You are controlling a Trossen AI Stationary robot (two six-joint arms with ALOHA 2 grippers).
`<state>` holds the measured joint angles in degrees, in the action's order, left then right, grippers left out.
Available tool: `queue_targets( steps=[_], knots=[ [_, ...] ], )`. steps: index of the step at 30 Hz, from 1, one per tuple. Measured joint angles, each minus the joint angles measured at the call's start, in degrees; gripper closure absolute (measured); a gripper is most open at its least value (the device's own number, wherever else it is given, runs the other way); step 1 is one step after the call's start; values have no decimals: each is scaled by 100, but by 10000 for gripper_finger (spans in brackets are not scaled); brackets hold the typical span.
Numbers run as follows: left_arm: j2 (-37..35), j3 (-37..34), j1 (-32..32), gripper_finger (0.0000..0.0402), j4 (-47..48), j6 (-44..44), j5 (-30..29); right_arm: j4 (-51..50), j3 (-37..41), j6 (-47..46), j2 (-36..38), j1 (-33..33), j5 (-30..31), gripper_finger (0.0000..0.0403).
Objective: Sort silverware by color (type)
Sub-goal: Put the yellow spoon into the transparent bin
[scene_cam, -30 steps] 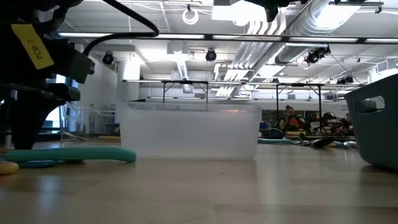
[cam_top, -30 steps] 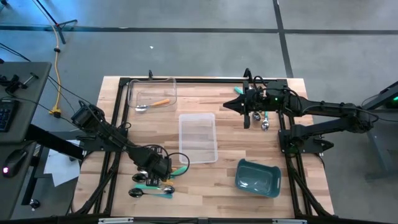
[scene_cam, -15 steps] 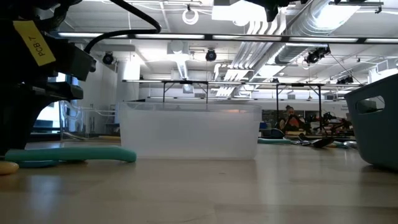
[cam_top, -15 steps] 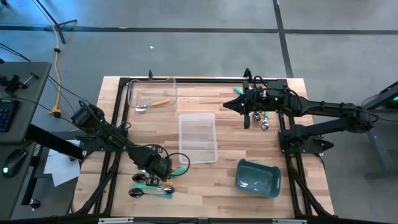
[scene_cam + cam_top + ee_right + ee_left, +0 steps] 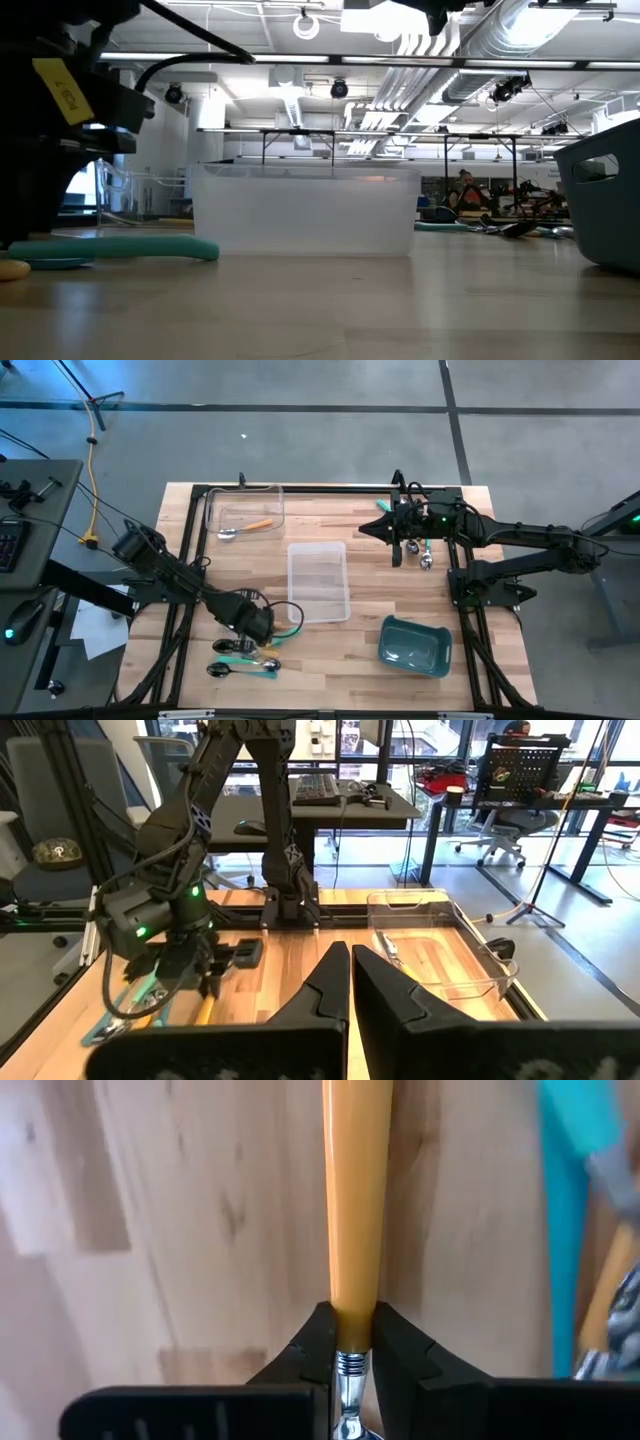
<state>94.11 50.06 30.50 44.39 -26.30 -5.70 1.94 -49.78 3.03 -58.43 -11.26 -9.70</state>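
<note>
Fingers (image 5: 315, 1350) of the left gripper (image 5: 350, 1342) pinch an orange-handled spoon (image 5: 355, 1200) on the counter (image 5: 180, 1230); right gripper (image 5: 350, 985) waits, fingers together.

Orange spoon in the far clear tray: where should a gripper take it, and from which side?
Grip the orange spoon mid-handle, coming straight down with the fingers across the handle. It lies flat inside the clear tray, whose walls likely block a side approach. The handle is slim and straight, while the rounded metal bowl would probably slip.
</note>
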Motion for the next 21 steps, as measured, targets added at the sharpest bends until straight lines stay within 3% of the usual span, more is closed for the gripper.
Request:
queue_targets(
  steps=[12,21],
  knots=[
    [-733,9,-306,377,1044,153,-24,-53,0,0,0,-1,-1,403],
    [-2268,13,-660,377,1136,-9,140,-53,0,0,0,1,-3,403]
  ],
)
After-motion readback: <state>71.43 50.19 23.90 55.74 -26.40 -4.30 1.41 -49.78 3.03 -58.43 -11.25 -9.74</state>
